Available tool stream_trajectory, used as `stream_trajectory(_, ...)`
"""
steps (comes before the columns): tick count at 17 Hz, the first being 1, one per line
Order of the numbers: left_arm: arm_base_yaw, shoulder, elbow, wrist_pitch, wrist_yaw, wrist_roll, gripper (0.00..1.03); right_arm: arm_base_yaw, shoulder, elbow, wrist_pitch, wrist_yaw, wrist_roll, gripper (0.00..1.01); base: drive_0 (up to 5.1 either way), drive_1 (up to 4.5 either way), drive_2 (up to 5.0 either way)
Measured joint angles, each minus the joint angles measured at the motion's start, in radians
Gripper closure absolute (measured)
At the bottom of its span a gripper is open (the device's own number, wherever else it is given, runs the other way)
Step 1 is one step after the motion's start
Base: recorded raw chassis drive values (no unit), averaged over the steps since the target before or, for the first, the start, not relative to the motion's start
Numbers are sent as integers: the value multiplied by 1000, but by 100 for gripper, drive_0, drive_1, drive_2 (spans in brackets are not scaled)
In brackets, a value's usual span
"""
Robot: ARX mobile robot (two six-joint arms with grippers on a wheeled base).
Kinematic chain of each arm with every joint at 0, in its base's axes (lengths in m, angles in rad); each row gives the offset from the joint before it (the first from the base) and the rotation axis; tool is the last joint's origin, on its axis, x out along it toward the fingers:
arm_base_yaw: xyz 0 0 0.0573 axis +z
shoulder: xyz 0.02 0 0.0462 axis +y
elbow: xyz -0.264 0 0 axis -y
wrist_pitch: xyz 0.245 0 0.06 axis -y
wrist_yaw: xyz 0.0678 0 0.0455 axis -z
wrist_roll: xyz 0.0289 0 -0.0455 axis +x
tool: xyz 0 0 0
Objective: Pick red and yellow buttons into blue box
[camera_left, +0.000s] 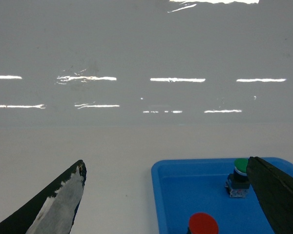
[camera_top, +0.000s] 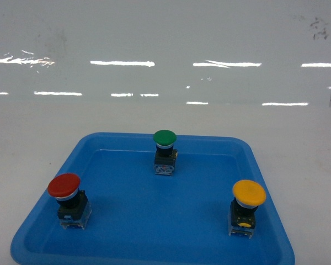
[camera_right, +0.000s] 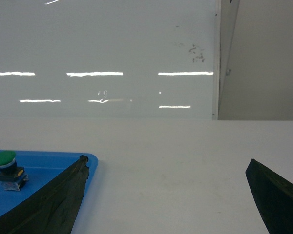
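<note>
Evidently staged for picking: tray (camera_top: 265, 182), ahead between both claws, keeps three switches well apart. Red button (camera_top: 64, 186) lies right of the empty, spread left claw (camera_left: 166, 204); yellow button (camera_top: 249, 192); right claw (camera_right: 168, 200) likewise spread. Box unseen.

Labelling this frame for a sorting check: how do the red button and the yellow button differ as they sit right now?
The red button has a red cap; the yellow button has a yellow one. Red stands near the left edge of the shallow blue tray, yellow near its right edge. A yellow spot shows on the yellow button's black body; none shows on red's. Both stand upright on clear bases, untouched.
</note>
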Motion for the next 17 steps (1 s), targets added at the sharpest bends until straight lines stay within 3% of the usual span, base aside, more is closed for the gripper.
stream_trajectory(2, -19, 106, 57, -7, 16, 24, 5, 26, 108, 74, 10, -20, -2, 3, 0, 0, 0)
stream_trajectory(3, -46, 175, 87, -45, 26, 61, 5, 64, 189, 116, -2, -54, -2, 3, 0, 0, 0)
stream_trajectory(5, -61, 241, 106, -58, 14, 87, 5, 110, 282, 161, -42, -93, -7, 3, 0, 0, 0)
stream_trajectory(6, -53, 264, 116, -62, 24, 87, 5, 132, 326, 172, -21, -93, -9, 3, 0, 0, 0)
stream_trajectory(7, -56, 296, 136, -74, 17, 94, 5, 141, 377, 217, -80, -141, 1, 3, 0, 0, 0)
stream_trajectory(11, -58, 380, 219, -117, 82, 85, 5, 180, 539, 342, -168, -235, 7, 3, 0, 0, 0)
stream_trajectory(12, -76, 410, 241, -126, 103, 85, 5, 185, 586, 376, -187, -277, 8, 3, 0, 0, 0)
stream_trajectory(14, -85, 429, 255, -126, 103, 81, 5, 201, 665, 441, -254, -332, 4, 3, 0, 0, 0)
stream_trajectory(17, -84, 428, 255, -126, 102, 79, 5, 250, 782, 509, -303, -336, -29, 3, 0, 0, 0)
